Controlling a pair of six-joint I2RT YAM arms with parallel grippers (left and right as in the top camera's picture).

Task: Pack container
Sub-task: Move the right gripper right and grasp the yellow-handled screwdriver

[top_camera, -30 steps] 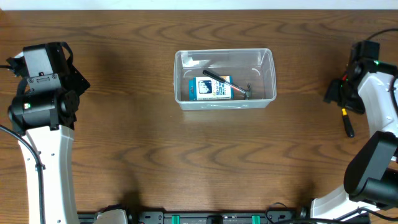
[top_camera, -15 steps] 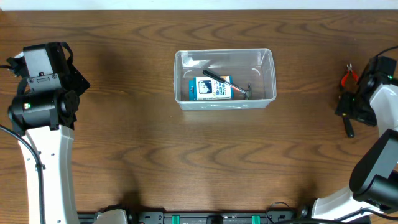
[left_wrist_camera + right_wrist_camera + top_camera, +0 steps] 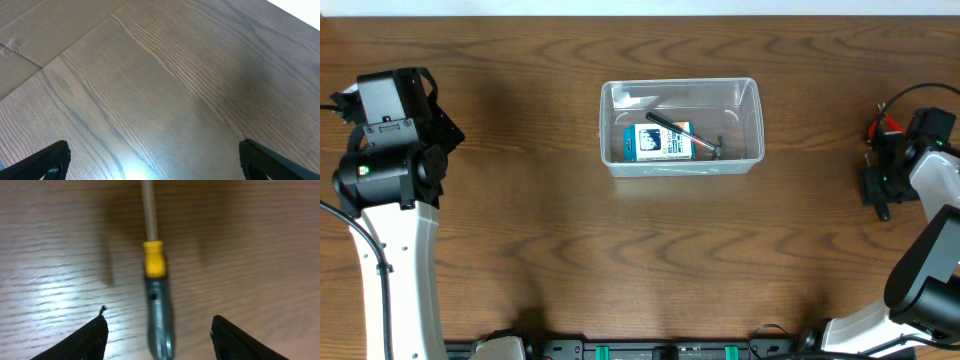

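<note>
The clear plastic container [image 3: 681, 126] stands at the table's middle back. Inside lie a small blue-and-white box [image 3: 660, 142] and a dark slim tool [image 3: 685, 134]. At the far right a screwdriver with a grey handle and yellow collar [image 3: 156, 300] lies on the table; in the overhead view only its dark handle end [image 3: 882, 209] and metal tip show. My right gripper [image 3: 159, 337] is open, its fingers on either side of the handle, not touching it. My left gripper [image 3: 152, 165] is open and empty over bare wood at the far left. Red-handled pliers [image 3: 886, 123] lie by the right arm.
The left arm [image 3: 388, 150] stands along the left edge and the right arm [image 3: 932, 200] along the right edge. The table's back edge runs just behind the container.
My right gripper has swung further right and down over the screwdriver, uncovering the red-handled pliers behind it. The left arm and the container have not moved.
</note>
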